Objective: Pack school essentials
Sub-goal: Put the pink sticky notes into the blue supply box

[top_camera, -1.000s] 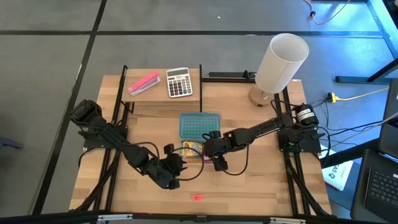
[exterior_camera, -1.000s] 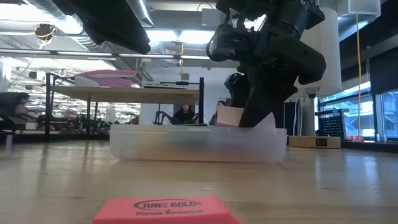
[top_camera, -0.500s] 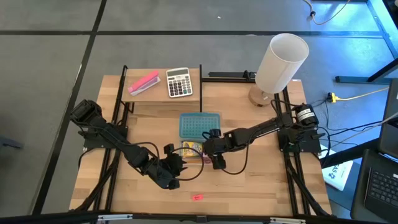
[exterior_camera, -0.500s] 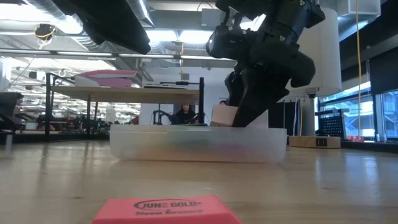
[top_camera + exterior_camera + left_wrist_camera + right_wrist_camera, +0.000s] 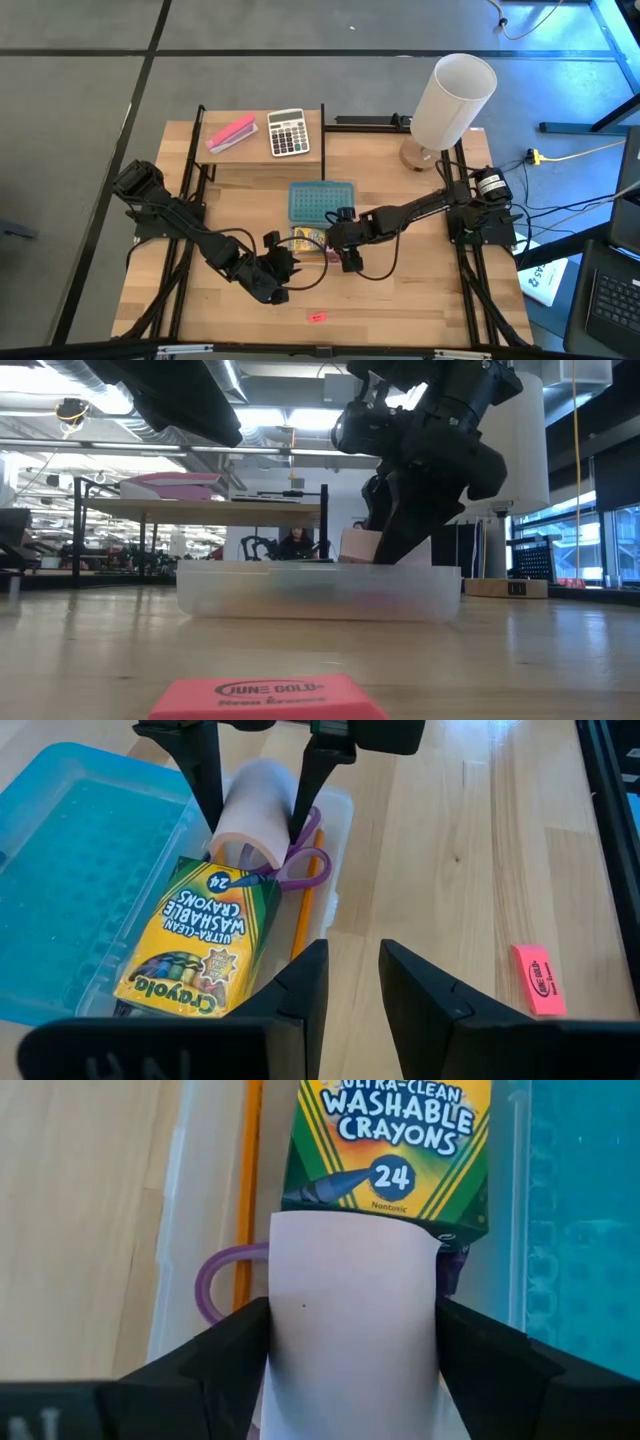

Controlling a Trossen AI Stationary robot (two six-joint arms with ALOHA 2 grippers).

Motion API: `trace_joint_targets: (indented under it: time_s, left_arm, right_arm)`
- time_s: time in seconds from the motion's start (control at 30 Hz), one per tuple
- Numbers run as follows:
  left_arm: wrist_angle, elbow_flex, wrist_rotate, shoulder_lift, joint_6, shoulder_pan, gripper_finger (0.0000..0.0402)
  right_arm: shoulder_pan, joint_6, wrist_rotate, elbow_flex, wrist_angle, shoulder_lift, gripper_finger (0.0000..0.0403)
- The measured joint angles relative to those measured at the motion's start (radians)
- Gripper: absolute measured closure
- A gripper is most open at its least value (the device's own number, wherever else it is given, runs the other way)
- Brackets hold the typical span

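My right hand (image 5: 255,775) squeezes the pink sticky-note pad (image 5: 252,812) right over the clear box (image 5: 338,815), above the crayon box (image 5: 200,935) and scissors (image 5: 305,860). My left hand (image 5: 272,280) waits open nearer the pink eraser (image 5: 535,980) on the desk (image 5: 450,870).

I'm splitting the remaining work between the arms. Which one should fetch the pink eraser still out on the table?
Left. The left gripper hovers open and empty close to the pink eraser, which shows beside its fingers in the left wrist view. The right gripper is shut on the sticky-note pad over the clear box.
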Motion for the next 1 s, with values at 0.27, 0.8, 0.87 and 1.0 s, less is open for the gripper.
trace_joint_targets:
  time_s: [0.27, 0.8, 0.87, 1.0]
  left_arm:
    - [0.0, 0.0, 0.0, 0.0, 0.0, 0.0, 0.0316]
    - [0.0, 0.0, 0.0, 0.0, 0.0, 0.0, 0.0316]
    - [0.0, 0.0, 0.0, 0.0, 0.0, 0.0, 0.0316]
    - [0.0, 0.0, 0.0, 0.0, 0.0, 0.0, 0.0316]
  right_arm:
    - [0.0, -0.001, 0.0, 0.0, 0.001, 0.0, 0.0076]
    - [0.0, 0.0, -0.036, 0.0, -0.012, 0.0, 0.0028]
    - [0.0, -0.002, -0.06, 0.0, -0.015, 0.0, 0.0028]
    - [-0.005, 0.028, -0.033, 0.0, -0.034, 0.0, 0.0028]
